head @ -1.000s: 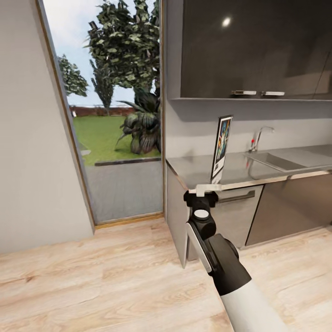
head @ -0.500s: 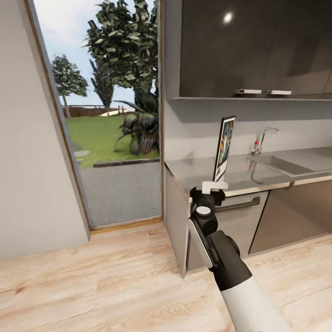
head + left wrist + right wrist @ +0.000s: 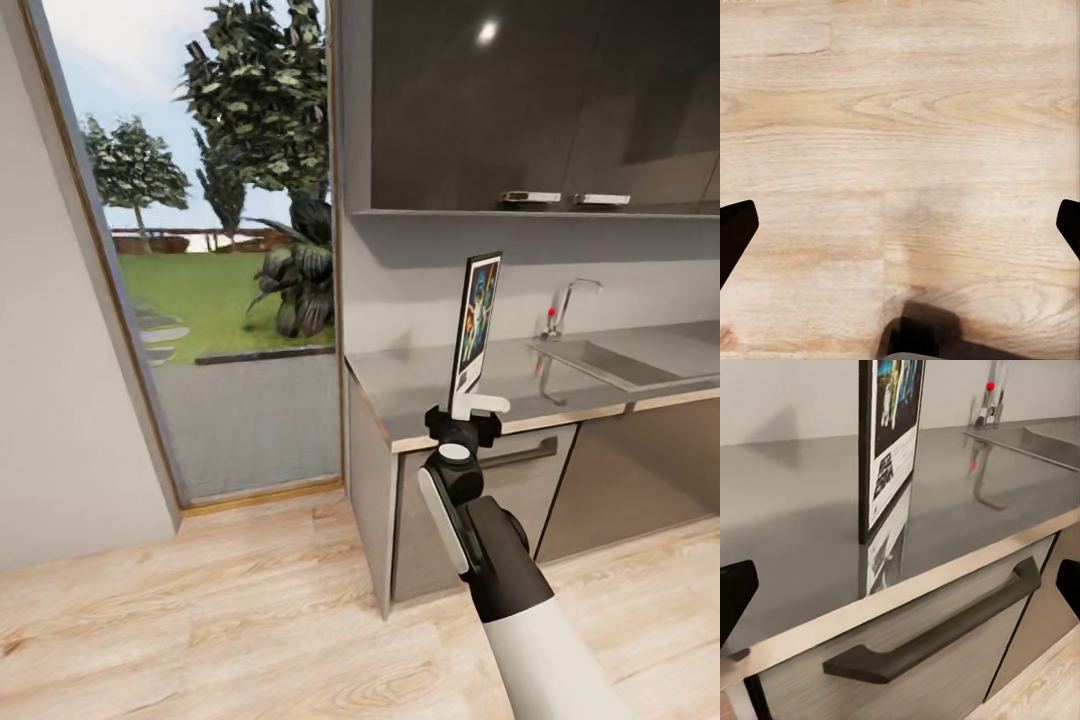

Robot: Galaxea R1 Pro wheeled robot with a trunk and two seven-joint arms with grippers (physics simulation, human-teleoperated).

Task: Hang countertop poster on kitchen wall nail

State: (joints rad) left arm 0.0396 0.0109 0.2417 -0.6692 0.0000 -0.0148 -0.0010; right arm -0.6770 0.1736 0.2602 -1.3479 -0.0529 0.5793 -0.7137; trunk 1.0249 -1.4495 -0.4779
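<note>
The poster [image 3: 475, 328] stands upright on the grey kitchen countertop [image 3: 410, 380], turned nearly edge-on to me, black frame and white border showing. In the right wrist view the poster [image 3: 891, 442] rises from the countertop [image 3: 795, 517] just past the pale front edge. My right gripper [image 3: 476, 404] hovers at the counter's front edge, directly before the poster's foot, open and holding nothing; its dark fingertips [image 3: 735, 596] sit wide apart. My left gripper [image 3: 900, 225] is open over the wooden floor. The wall nail is out of view.
An inset sink [image 3: 600, 355] with a chrome tap [image 3: 565, 300] lies right of the poster. Dark upper cabinets [image 3: 520, 100] hang above. A drawer handle [image 3: 937, 634] runs under the counter edge. A glazed opening [image 3: 230, 300] onto a garden and a pale wall [image 3: 60, 380] are at the left.
The view has shifted as the robot came closer to the counter. My right gripper has moved right and now lines up under the poster, still open.
</note>
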